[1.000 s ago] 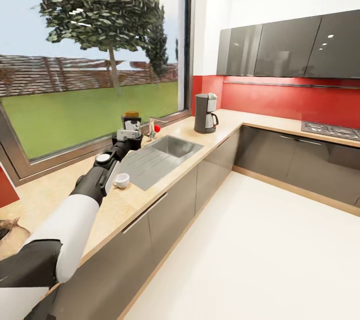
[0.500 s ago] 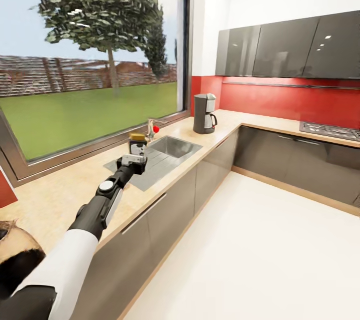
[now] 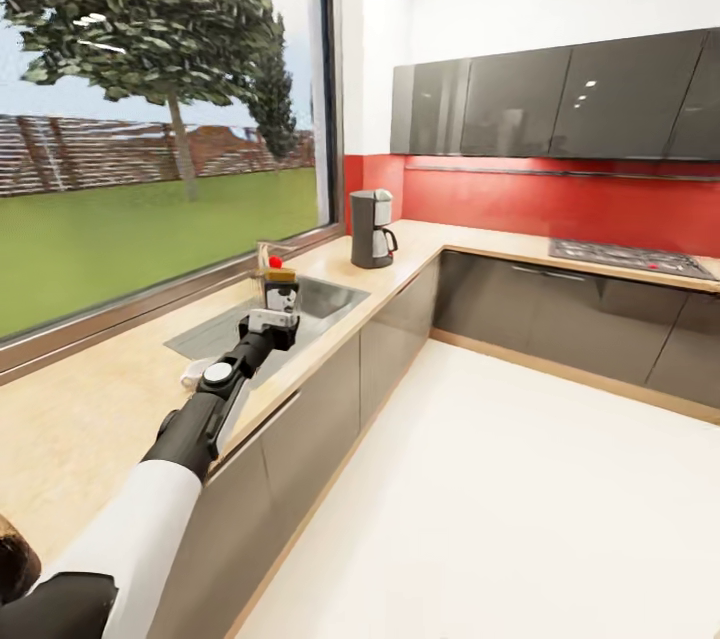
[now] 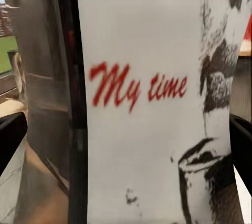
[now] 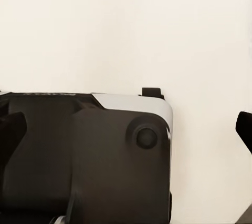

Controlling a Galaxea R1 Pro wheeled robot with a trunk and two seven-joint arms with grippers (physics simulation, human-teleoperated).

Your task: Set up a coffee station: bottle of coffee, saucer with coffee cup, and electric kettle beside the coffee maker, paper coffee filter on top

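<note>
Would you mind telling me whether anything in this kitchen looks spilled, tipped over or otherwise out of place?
Nothing stands out. The left gripper holds the coffee bottle upright above the sink, and the coffee maker stands upright on the countertop. No spill shows.

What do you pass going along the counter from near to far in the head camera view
Coffee cup → left gripper holding the bottle of coffee → sink → coffee maker in the far corner.

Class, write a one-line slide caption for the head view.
Left gripper carries the coffee bottle above the sink, coffee maker ahead.
</note>
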